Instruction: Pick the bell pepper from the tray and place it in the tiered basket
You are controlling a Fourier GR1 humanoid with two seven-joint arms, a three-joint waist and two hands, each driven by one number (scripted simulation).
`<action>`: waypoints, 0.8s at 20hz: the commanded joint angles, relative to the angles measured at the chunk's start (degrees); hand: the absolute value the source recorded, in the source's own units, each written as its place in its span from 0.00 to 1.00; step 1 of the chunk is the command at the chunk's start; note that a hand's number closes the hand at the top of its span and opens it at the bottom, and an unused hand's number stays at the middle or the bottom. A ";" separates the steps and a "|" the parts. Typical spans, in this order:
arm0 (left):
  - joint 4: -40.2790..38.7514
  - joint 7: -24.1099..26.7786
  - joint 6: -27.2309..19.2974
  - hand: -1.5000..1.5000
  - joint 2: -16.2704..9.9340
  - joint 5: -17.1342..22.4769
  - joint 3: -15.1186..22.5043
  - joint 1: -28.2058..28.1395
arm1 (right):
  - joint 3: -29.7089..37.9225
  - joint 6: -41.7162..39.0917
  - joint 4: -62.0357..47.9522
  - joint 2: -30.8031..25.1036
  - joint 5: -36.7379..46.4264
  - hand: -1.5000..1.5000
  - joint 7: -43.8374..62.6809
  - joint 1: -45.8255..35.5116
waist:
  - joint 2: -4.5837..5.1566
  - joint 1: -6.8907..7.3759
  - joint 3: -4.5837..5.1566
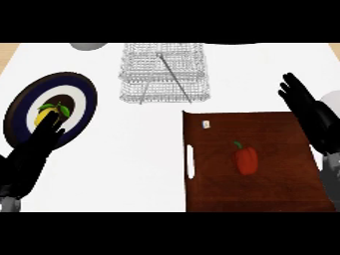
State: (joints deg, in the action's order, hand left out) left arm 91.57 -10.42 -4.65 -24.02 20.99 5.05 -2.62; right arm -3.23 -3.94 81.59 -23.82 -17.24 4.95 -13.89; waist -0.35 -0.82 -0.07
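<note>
A red bell pepper [246,159] with a green stem lies near the middle of the dark brown tray [283,191] at the lower right. The wire tiered basket [163,72] stands at the back centre of the white counter. My right hand [314,113] hovers over the tray's right edge, fingers straight and pointing away, to the right of the pepper and apart from it. At the lower left my left hand [27,157] rests open, its fingertips overlapping the yellow fruit at the plate's centre.
A round plate [73,94] with dark blue, white and brown rings sits at the left, with a yellow fruit [49,117] and green leaves on it. A small white tag [206,123] lies at the tray's far left corner. A grey round object [89,46] shows at the back.
</note>
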 commanded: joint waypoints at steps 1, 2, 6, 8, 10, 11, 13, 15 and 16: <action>-0.11 0.41 -0.17 0.50 2.24 -2.71 1.28 1.51 | 2.50 -0.72 2.25 0.42 2.03 1.00 -8.44 4.64 | 0.30 0.53 0.05; 3.67 -0.95 -1.20 0.50 2.10 -2.17 2.08 0.83 | 2.21 0.84 9.54 -0.25 2.15 1.00 -9.04 7.43 | 0.00 -0.19 0.05; -0.83 0.78 -0.84 0.50 3.20 -3.42 3.09 5.57 | 1.70 5.18 16.25 4.65 8.52 1.00 -28.71 10.84 | -0.25 -3.82 -0.02; 0.35 -0.64 -1.47 0.50 3.06 -1.27 1.36 3.56 | 15.29 22.40 7.41 6.40 8.49 0.00 -22.27 14.34 | -0.17 -7.02 -0.16; -1.07 0.21 -0.82 0.50 5.13 -1.91 3.66 4.95 | 14.47 24.18 10.73 14.27 6.46 0.00 -31.14 18.31 | 0.05 -4.85 -0.11; 0.39 -0.95 -2.24 0.50 6.86 -3.39 6.09 5.88 | 11.63 25.00 11.71 16.69 9.80 0.00 -36.21 21.18 | 0.09 -2.78 -0.08; -2.45 -0.67 -4.12 0.50 9.47 -6.47 8.70 7.93 | 7.85 22.37 14.75 16.20 14.26 0.00 -43.61 28.05 | 0.19 -1.99 0.03; -3.04 -1.86 -2.37 0.50 8.21 -4.93 7.13 9.67 | 1.36 25.09 16.53 17.24 22.52 0.00 -45.38 31.80 | 0.21 -1.30 0.11; -3.15 -2.33 -1.21 0.50 8.21 -4.50 7.22 10.35 | 2.51 23.99 17.98 14.31 22.72 0.00 -43.72 33.52 | 0.23 -0.77 0.11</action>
State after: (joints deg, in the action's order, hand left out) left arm 89.54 -11.49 -6.17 -17.21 17.15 10.91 5.15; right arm 2.92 18.03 95.50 -9.81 -1.34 -34.27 12.04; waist -0.20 -2.94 -0.04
